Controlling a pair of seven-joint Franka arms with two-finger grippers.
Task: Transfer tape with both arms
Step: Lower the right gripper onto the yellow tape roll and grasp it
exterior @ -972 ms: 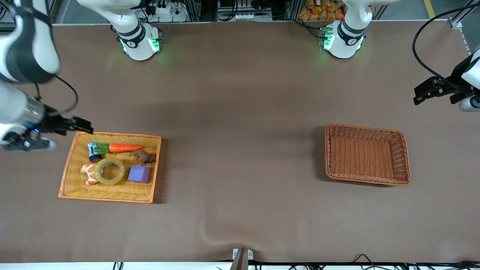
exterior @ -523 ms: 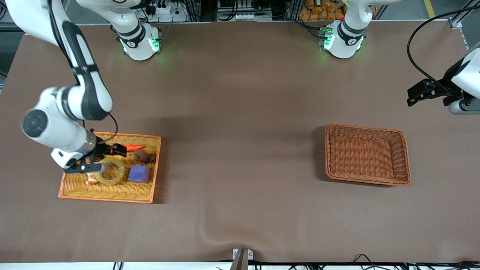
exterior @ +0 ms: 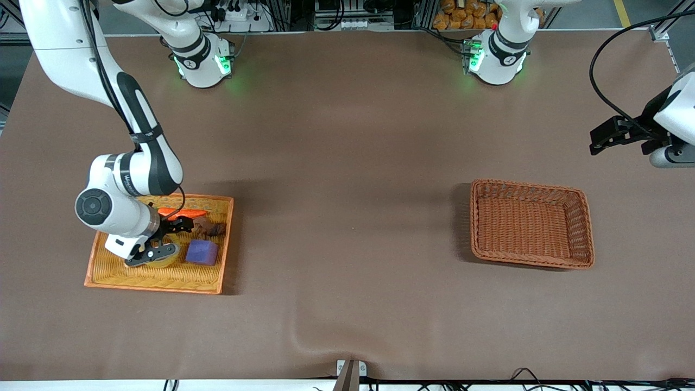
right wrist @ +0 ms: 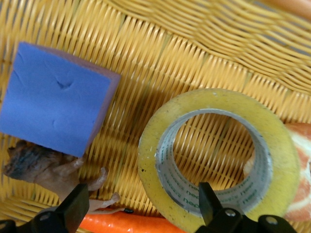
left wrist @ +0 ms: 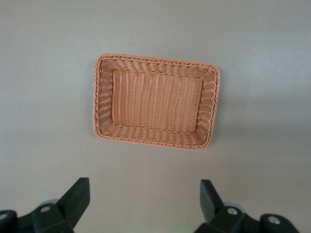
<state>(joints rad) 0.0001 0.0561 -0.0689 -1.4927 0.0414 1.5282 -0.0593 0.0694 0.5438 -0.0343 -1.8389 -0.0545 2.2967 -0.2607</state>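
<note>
From the front camera, the right arm reaches down into the yellow basket at its own end of the table, and the right gripper sits low over the tape, covering most of the roll so that only a yellowish edge peeks out beneath the black fingers. Just beside the tape, toward the left arm's end of the basket, lies the purple cube. Farther from the camera than the cube are a brown lump and the carrot, which lies along the basket's farther rim. Well apart, toward the left arm's end of the table, stands the brown basket, with nothing in it. The left gripper hangs over bare table, near the edge of the view, while that arm waits.

In the left wrist view, the left gripper has its fingers spread wide — the brown basket shows whole between and above them on the tabletop.

In the right wrist view, the right gripper is also spread, holding nothing — one finger is still above the near edge of the tape's ring and grey core, the other above the brown lump. The tape lies flat in the yellow basket, resting partly on an orange-and-white piece. The purple cube sits near the roll, not touching it, with the brown lump against it and the carrot beside the fingers.
</note>
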